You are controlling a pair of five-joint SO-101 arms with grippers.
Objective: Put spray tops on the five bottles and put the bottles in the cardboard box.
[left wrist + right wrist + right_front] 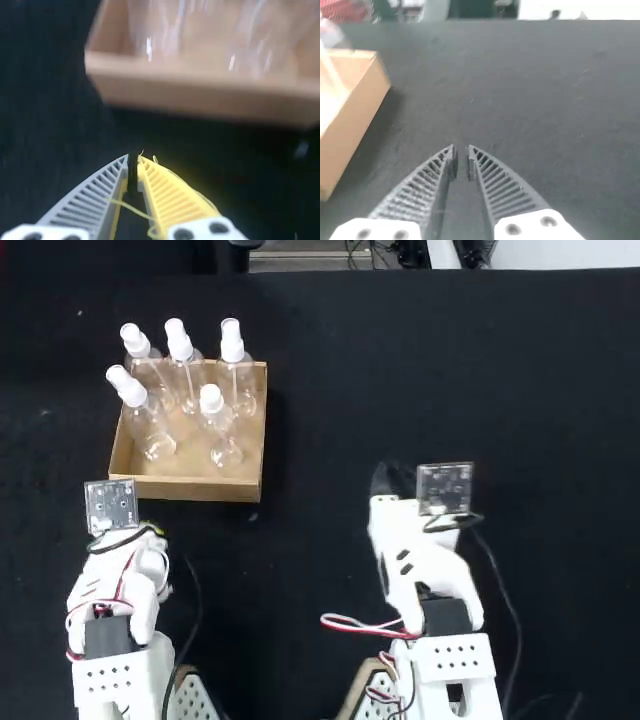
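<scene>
My left claw [132, 165] is pressed together on nothing and is moving just short of the cardboard box's [185, 487] near wall. My right claw [461, 156] is likewise closed and empty, well off to the box's side above the black surface [450, 370]. I judge both finished because the work looks complete: all five bottles [185, 375] stand upright inside the box, each wearing a white spray top [178, 337]

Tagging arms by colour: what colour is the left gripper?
Left gripper: one half grey, the other yellow. Clearest in left wrist view.
</scene>
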